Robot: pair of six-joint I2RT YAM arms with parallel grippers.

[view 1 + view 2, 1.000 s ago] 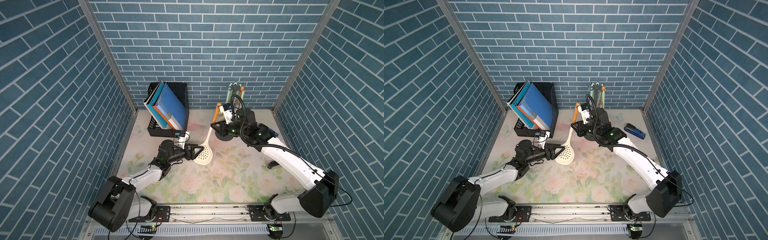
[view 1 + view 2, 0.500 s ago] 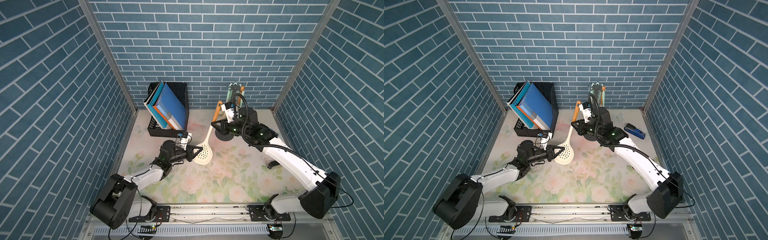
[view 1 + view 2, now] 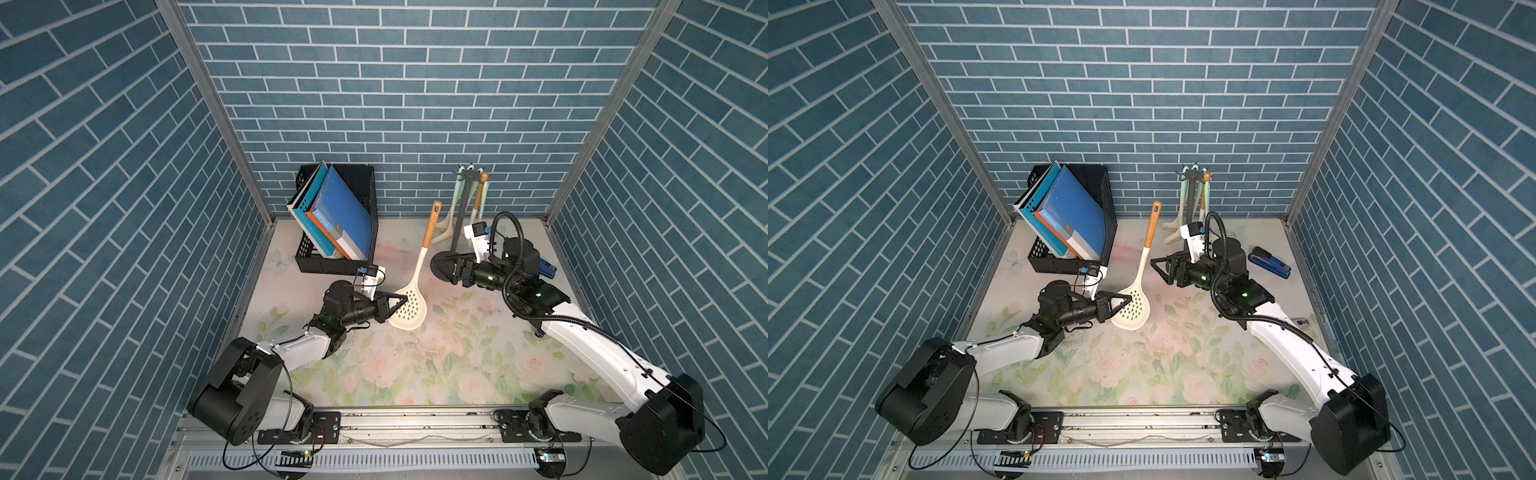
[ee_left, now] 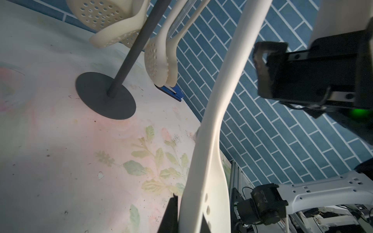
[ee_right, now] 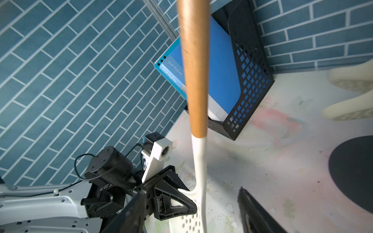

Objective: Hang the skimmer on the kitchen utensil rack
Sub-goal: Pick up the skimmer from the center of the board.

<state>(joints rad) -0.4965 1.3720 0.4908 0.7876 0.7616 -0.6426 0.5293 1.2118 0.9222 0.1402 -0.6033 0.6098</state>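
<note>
The skimmer (image 3: 410, 311) has a cream perforated head, a cream neck and an orange handle (image 5: 193, 70). It stands tilted, handle end up toward the back wall. My left gripper (image 3: 400, 301) (image 3: 1128, 300) is shut on the rim of the skimmer's head (image 4: 201, 181). My right gripper (image 3: 1160, 271) is open beside the neck; in the right wrist view its fingers (image 5: 254, 209) stand wide on either side of the neck (image 5: 199, 161) without touching it. The kitchen utensil rack (image 3: 459, 220) (image 3: 1191, 199) stands just behind, with its round dark base (image 4: 105, 96).
Several cream utensils (image 4: 159, 60) hang on the rack's crown (image 3: 469, 176). A black mesh file box (image 3: 353, 266) with blue folders stands at the back left. A blue stapler (image 3: 1268, 262) lies by the right wall. Brick walls close three sides.
My left gripper has stayed shut on the skimmer's head. My right gripper has opened, let go of the skimmer and dropped lower beside the neck.
</note>
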